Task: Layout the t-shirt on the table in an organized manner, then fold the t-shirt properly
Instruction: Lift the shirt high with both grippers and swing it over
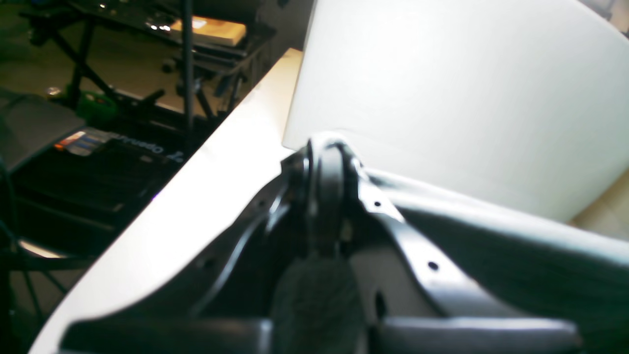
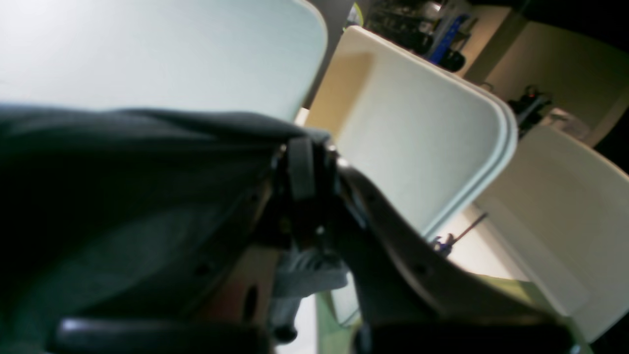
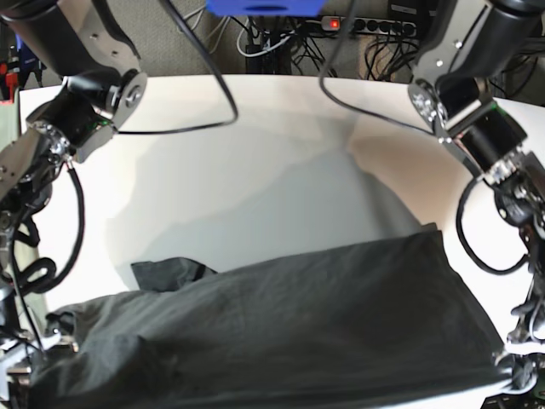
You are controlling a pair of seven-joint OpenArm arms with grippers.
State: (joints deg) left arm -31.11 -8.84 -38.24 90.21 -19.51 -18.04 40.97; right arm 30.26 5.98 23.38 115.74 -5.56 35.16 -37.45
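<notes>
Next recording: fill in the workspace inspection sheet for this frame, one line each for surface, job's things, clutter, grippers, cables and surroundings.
Surface: the table, white, bare across its far half.
Job's things: the t-shirt, dark grey and wrinkled, stretched across the near edge of the table; one small flap sticks out toward the far side.
Clutter: nothing seen.
Grippers: left gripper shut on the t-shirt; right gripper shut on the t-shirt, one at each near corner.
Cables: black cables hang from both arms above the table.
Surroundings: a power strip with a tangle of leads behind the table; other white tabletops nearby.
</notes>
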